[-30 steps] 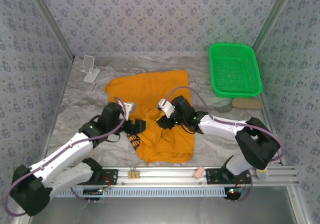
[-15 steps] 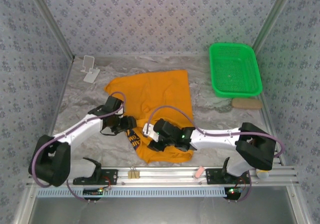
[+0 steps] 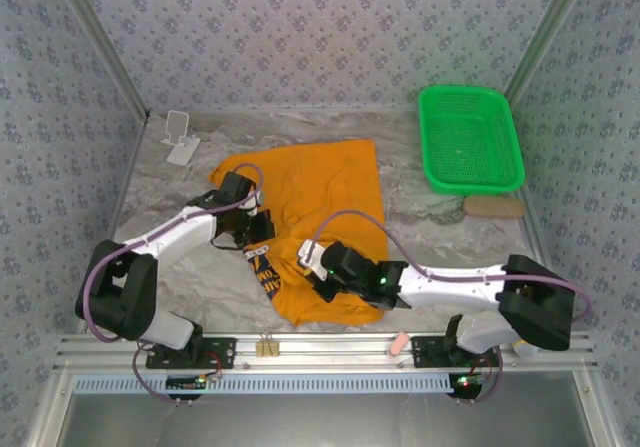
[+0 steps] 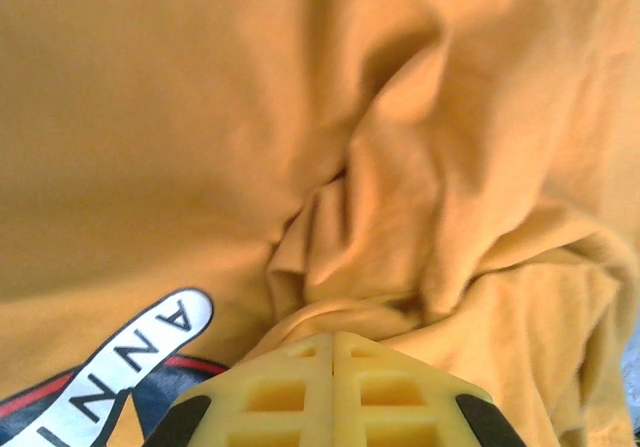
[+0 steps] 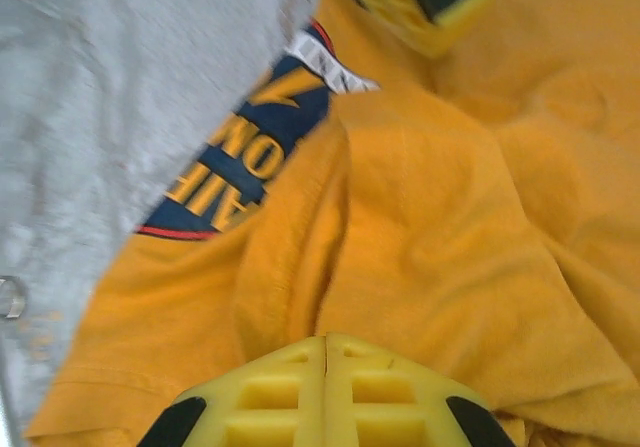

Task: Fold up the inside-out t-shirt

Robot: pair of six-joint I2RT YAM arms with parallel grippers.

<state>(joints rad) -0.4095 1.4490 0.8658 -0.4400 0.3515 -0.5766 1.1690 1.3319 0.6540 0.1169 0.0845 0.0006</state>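
Observation:
The orange t-shirt (image 3: pixel 320 182) lies spread and wrinkled on the marbled table, its dark lettered print (image 3: pixel 268 275) showing at the near left edge. My left gripper (image 3: pixel 262 229) hovers over the shirt's left side. In the left wrist view its jaws (image 4: pixel 333 335) are shut, with a bunched fold of the t-shirt (image 4: pixel 150 117) beyond the tips, beside the print (image 4: pixel 130 352). My right gripper (image 3: pixel 312 264) hovers over the near part of the t-shirt (image 5: pixel 450 217), shut on nothing. The white lettered strip is part of the print (image 5: pixel 240 157).
A green basket (image 3: pixel 470 137) stands at the back right, with a tan flat object (image 3: pixel 493 207) in front of it. A small white stand (image 3: pixel 180 135) is at the back left. Clips (image 3: pixel 266 346) and a pink piece (image 3: pixel 398 342) sit on the front rail.
Both grippers have closed above the cloth. The left gripper moved back over the shirt's left side; the right gripper moved nearer, over the near part.

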